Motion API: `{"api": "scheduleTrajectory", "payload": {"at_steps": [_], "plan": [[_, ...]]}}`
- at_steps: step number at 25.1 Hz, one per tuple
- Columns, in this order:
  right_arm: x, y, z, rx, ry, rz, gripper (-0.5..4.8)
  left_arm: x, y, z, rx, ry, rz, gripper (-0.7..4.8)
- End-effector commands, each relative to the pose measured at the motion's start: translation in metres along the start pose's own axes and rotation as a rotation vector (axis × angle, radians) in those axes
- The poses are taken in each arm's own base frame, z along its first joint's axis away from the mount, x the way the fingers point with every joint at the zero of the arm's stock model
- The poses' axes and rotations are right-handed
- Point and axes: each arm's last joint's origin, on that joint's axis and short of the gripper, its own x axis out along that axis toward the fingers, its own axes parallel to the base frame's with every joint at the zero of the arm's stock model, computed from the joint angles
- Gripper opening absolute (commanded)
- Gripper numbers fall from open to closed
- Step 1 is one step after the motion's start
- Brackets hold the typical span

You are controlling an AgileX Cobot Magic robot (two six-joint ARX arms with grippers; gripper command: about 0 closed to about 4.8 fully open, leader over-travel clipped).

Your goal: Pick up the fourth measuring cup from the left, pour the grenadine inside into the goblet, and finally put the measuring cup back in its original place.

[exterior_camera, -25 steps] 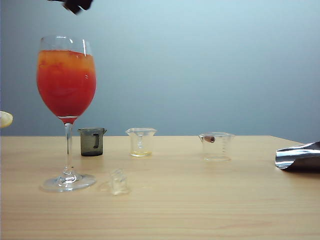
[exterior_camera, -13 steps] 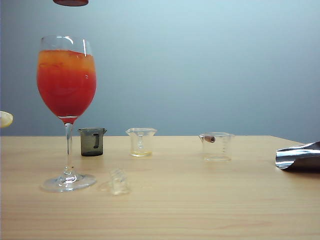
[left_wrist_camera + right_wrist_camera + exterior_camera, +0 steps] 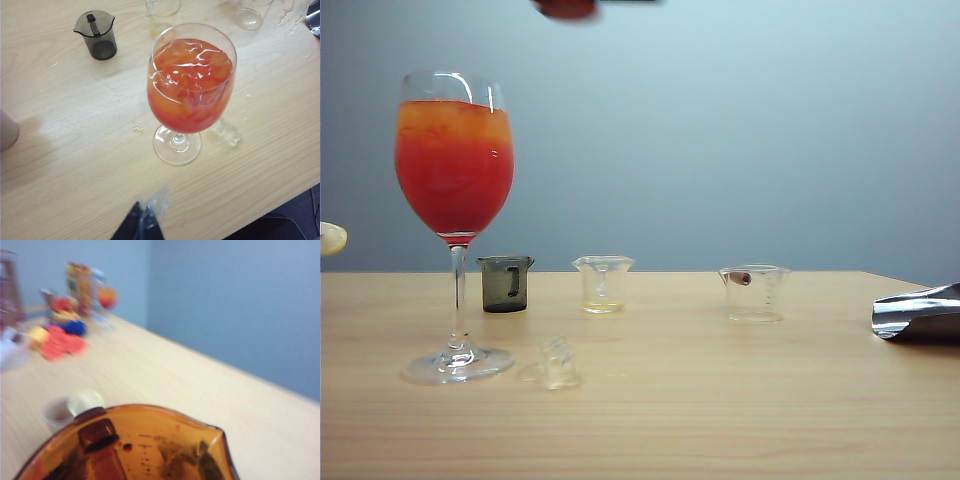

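Exterior view: the goblet (image 3: 454,225) stood on the worktop (image 3: 720,400), its bowl filled nearly to the rim with red liquid shading to orange on top, so the grenadine (image 3: 454,185) appeared already poured. High at the top edge, up and to the right of the goblet's rim, a blurred red shape was the fourth measuring cup (image 3: 566,8); the right tool carrying it lay out of frame. On the worktop behind stood a smoky grey cup (image 3: 505,283), a clear cup with a yellowish trace (image 3: 602,284) and another clear cup (image 3: 753,292), with an open gap to the right of the last one where the lifted cup probably belongs. Left wrist view: the left tool (image 3: 146,220) hung above the worktop on the near side of the goblet's foot, its dark tips close together and holding nothing I could see; whether fully closed I could not tell. Right wrist view: the red-brown cup filled the lower frame right against the camera, looking drained save for dark traces; the right tool's fingers were not visible, yet the cup was plainly gripped. Pouring looked done; setting the cup back remained.
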Motion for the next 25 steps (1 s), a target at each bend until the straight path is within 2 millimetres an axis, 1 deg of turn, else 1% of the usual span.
{"api": "scheduleTrajectory", "payload": {"at_steps": [1,2,3,5,6,9,11,13,15,16,17,21,25], "plan": [[-0.021,-0.016,-0.015,0.038,0.024,-0.103,1.71,-0.001,0.000,0.001,0.000,-0.009,0.003,-0.04],[-0.033,-0.027,-0.027,0.042,0.052,-0.166,1.71,-0.001,0.000,0.001,0.001,-0.009,0.003,-0.04],[-0.041,-0.034,-0.035,0.049,0.069,-0.207,1.70,-0.001,0.000,0.001,0.001,-0.009,0.003,-0.04],[-0.052,-0.046,-0.047,0.068,0.094,-0.266,1.70,-0.001,0.000,0.001,0.001,-0.009,0.003,-0.04],[-0.065,-0.058,-0.062,0.091,0.124,-0.320,1.71,-0.001,0.000,0.001,0.001,-0.009,0.003,-0.04],[-0.078,-0.076,-0.081,0.114,0.165,-0.389,1.70,-0.001,0.000,0.001,0.001,-0.009,0.001,-0.04],[-0.083,-0.082,-0.091,0.115,0.195,-0.416,1.70,-0.001,0.000,0.001,0.001,-0.009,0.000,-0.04],[-0.086,-0.090,-0.099,0.116,0.217,-0.447,1.70,-0.001,0.000,0.001,0.001,-0.009,0.000,-0.04],[-0.085,-0.101,-0.109,0.118,0.232,-0.487,1.70,-0.001,0.000,0.001,0.001,-0.009,-0.001,-0.04],[-0.083,-0.110,-0.117,0.124,0.234,-0.521,1.70,-0.001,0.000,0.001,0.001,-0.009,0.000,-0.04],[-0.082,-0.114,-0.120,0.126,0.234,-0.534,1.70,-0.001,0.000,0.001,0.001,-0.009,0.000,-0.04],[-0.071,-0.128,-0.138,0.131,0.226,-0.573,1.70,-0.001,0.000,0.001,0.001,-0.009,-0.001,-0.04],[-0.059,-0.140,-0.159,0.130,0.175,-0.607,1.70,-0.001,0.000,0.001,0.001,-0.009,-0.001,-0.04]]}}
